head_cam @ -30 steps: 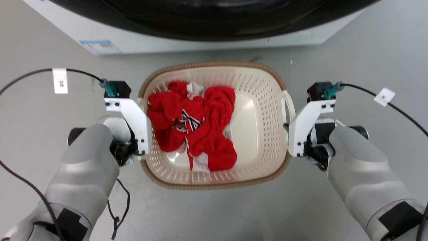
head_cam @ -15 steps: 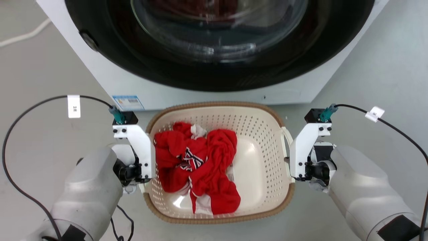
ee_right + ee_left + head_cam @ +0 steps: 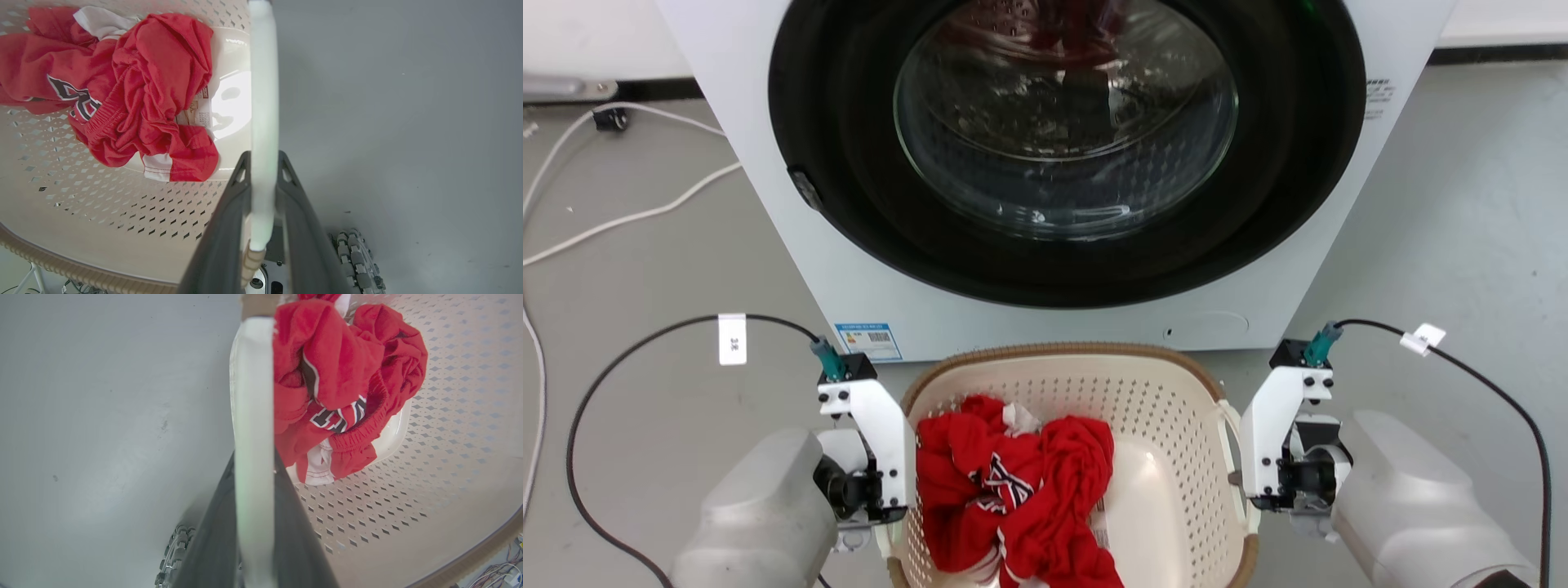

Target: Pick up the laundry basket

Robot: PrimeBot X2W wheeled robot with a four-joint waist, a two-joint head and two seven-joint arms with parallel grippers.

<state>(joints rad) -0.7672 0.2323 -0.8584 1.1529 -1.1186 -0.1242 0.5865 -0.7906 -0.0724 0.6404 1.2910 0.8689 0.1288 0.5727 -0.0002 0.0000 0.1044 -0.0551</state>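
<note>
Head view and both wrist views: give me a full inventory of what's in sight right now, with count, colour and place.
washing machine: one, white with black door ring, straight ahead.
sticker: one, blue and white, machine's lower left front.
laundry basket: one, cream with brown rim, in front of the machine.
clothes: one bundle, red with white trim, inside the basket.
cables: at least two, white, on the grey floor, far left.
left gripper: one, dark jaws shut on the basket's white left handle.
right gripper: one, dark jaws shut on its white right handle.
</note>
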